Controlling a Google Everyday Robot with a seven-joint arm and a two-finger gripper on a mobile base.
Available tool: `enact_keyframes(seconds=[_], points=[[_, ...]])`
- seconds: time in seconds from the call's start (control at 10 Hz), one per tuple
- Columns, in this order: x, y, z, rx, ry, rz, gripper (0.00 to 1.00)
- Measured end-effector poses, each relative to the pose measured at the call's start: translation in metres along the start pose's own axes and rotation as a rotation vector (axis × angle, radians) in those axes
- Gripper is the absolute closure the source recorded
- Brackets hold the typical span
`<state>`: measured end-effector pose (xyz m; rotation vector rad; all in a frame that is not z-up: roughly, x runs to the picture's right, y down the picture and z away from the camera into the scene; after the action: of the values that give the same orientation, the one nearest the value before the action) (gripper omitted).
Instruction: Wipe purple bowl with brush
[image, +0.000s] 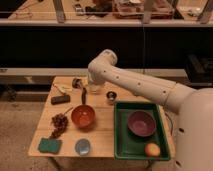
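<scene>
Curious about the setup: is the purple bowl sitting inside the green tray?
Yes, the purple bowl sits in the green tray, while the tool hangs above the table just behind the orange bowl.

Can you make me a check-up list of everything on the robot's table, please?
Surface: wooden table, with lots of things on it.
Job's things: purple bowl sits in the green tray on the right. The brush is at the back, behind the orange bowl.
Clutter: black block, green sponge, grey-blue dish, dark bunch like grapes, small cup, yellow fruit in the tray.
Grippers: the hand is open, well above the table's back, beside the brush. They do not touch.
Cables: dark ones at the table's right edge.
Surroundings: dark counter behind the table.
</scene>
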<state>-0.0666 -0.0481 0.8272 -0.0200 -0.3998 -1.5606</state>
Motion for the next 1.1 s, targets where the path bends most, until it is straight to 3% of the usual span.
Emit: enact_keyframes(seconds=[0.1,0.3,0.5,0.6,0.9,1.1], points=[[0.024,-0.003,0.02,-0.006,0.008,-0.021,0.35],[0.041,-0.004,0.055,-0.014,0.007,-0.042,0.35],[0.041,-0.003,0.086,-0.017,0.003,-0.062,0.35],[0.037,-0.004,0.092,-0.021,0.009,-0.075,0.35],[0.035,-0.006,0.084,-0.049,0.074,-0.086,0.35],[0.041,-0.013,0.054,-0.051,0.117,-0.095,0.35]])
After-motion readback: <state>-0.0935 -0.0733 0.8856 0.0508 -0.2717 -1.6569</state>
